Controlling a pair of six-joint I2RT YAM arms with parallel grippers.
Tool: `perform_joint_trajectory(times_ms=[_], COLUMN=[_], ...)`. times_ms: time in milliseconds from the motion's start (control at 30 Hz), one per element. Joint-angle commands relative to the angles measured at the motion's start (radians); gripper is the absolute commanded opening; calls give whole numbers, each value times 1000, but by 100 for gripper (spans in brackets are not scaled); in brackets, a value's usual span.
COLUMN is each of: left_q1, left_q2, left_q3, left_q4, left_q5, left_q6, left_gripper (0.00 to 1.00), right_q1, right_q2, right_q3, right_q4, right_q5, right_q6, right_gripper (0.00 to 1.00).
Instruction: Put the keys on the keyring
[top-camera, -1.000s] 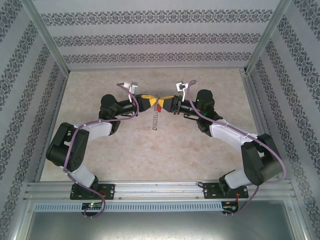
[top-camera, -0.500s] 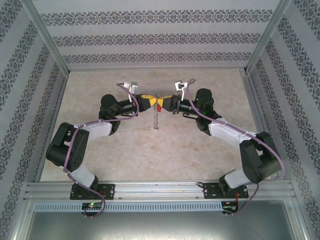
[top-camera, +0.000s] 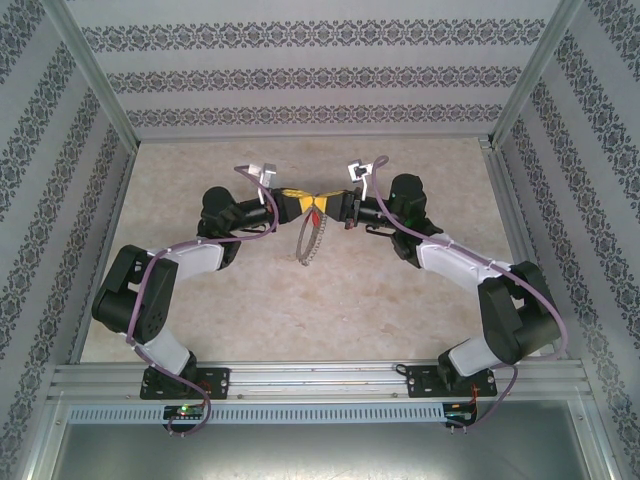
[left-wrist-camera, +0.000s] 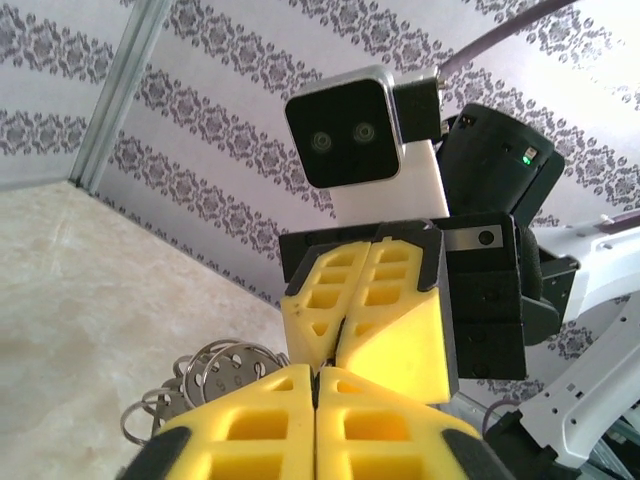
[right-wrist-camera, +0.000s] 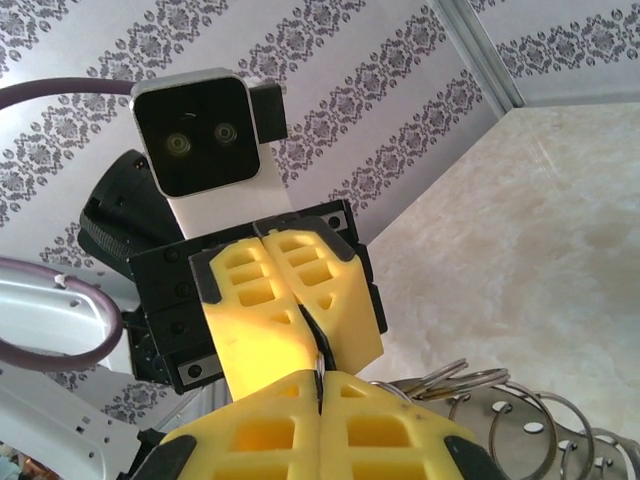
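From my console I see a pale, marbled beige table (top-camera: 300, 310) boxed in on three sides by walls (top-camera: 300, 75) papered white with grey damask bands. Aluminium posts (top-camera: 97, 85) rise at the far corners. A silver rail (top-camera: 320, 380) runs along the near edge, with a slotted strip (top-camera: 320, 412) just below it. The light is even and soft, leaving only faint shadows on the table

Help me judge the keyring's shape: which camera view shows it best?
Top external: the whole keyring shows there, a small, narrow hanging loop. The left wrist view catches a few of its rings at the lower left; the right wrist view, some rings at the lower right, cut by the frame.
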Motion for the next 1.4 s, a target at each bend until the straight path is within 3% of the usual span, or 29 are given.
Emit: perform_joint_trajectory(times_ms=[0, 133, 167, 333, 500, 633, 800, 900, 1067, 1233, 1367], left_q1=[7, 13, 14, 15, 22, 35, 35, 37, 42, 43, 44], left_q2=[-83, -144, -154, -154, -129, -99, -45, -32, -48, -35, -34], left_q3=[66, 136, 162, 270, 277, 302, 445, 493, 421, 439, 454], left_q4=[-167, -493, -574, -827, -774, -763, -981, -1062, -899, -948, -975], left_q5=[14, -38, -54, -139, -364, -298, -237, -269, -295, -291, -456], left_q6=[159, 376, 431, 593, 508, 512, 580, 631, 626, 652, 540], left_gripper=[25, 69, 99, 100, 100, 100, 100, 100, 100, 100, 100], right_q1=[-39, -81, -88, -113, -118, -136, -157, -158, -159, -157, -158], right_q2=[-13, -13, -8, 12, 40, 56, 115, 144, 185, 198, 207], right_q3=[49, 108, 126, 209, 292, 324, 408, 468, 543, 592, 617], right_q4=[-80, -218, -247, -385, -536, -568, -643, -725, -842, -924, -932], right_q5=[-54, -70, -70, -49, 1, -51, -194, -217, -242, -238, -236], right_q6=[-91, -203, -225, -332, -497, -574, -634, -686, -769, -821, -826], right_gripper=[0, 0, 0, 0, 0, 0, 0, 0, 0, 0, 0])
